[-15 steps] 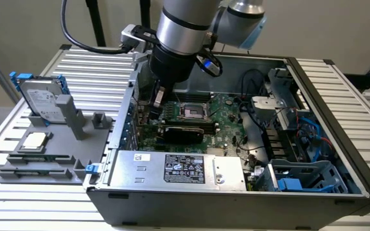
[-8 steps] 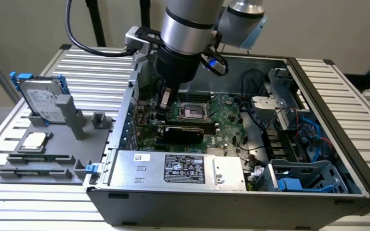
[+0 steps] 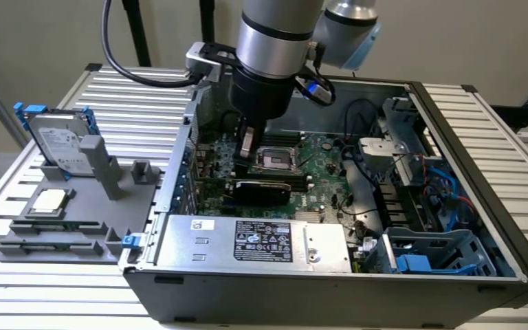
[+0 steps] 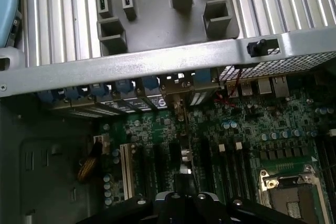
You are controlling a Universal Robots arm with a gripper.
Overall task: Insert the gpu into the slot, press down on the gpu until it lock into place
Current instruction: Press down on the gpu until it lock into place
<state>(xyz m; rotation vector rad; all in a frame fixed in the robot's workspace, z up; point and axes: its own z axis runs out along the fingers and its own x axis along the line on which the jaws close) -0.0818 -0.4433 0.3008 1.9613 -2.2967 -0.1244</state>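
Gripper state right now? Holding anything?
Gripper: shut, down inside the PC case above the gpu; whether it grips or only touches the card cannot be told.

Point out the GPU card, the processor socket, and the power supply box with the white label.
GPU [image 3: 259, 189]: exterior view, middle of its dark shroud face.
Processor socket [image 3: 273, 159]: exterior view, centre of the square silver frame.
Power supply box [image 3: 200, 240]: exterior view, bare grey metal top.

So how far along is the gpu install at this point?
Looks done: the gpu stands on the motherboard, apparently inserted. In hand: the gripper, jaws shut, hangs just above the card's end. Left: whether it is pressed home and locked cannot be told.
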